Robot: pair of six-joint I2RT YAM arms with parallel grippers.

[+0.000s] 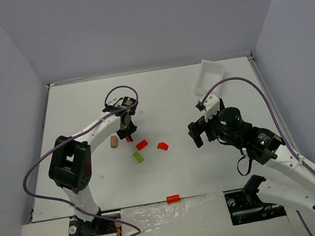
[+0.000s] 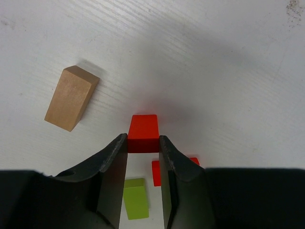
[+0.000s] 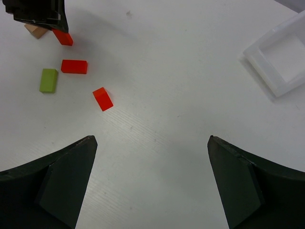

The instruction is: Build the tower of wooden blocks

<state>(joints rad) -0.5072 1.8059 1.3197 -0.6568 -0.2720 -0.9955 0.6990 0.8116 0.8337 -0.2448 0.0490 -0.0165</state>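
Between the two black fingers of your left claw (image 2: pixel 143 143) sits a small red block (image 2: pixel 143 131). The fingers are pressed tight on its two sides. You cannot tell from these views if the block touches the table (image 1: pixel 96 187) or hangs just over it.

Just to the left of that claw lies a tan block (image 2: pixel 71 98), flat on its side and not touching anything. Behind the fingers, closer to your arm, you can see a lime green block (image 2: pixel 136 198) and a second red block (image 2: pixel 156 172) side by side with a little gap between them. A third red block (image 1: pixel 162 146) lies a bit farther to the right. A fourth red block (image 1: pixel 172 198) lies by itself at the near edge of the table, well apart from the rest.

So the pieces of the wood block tower are spread out near your left claw, each one alone, none on top of another.

Your right claw (image 3: pixel 152 143) hangs over bare table with its fingers wide apart and nothing in them. A white tray (image 1: pixel 209 75) sits at the far right corner, lying flat with its open side up.
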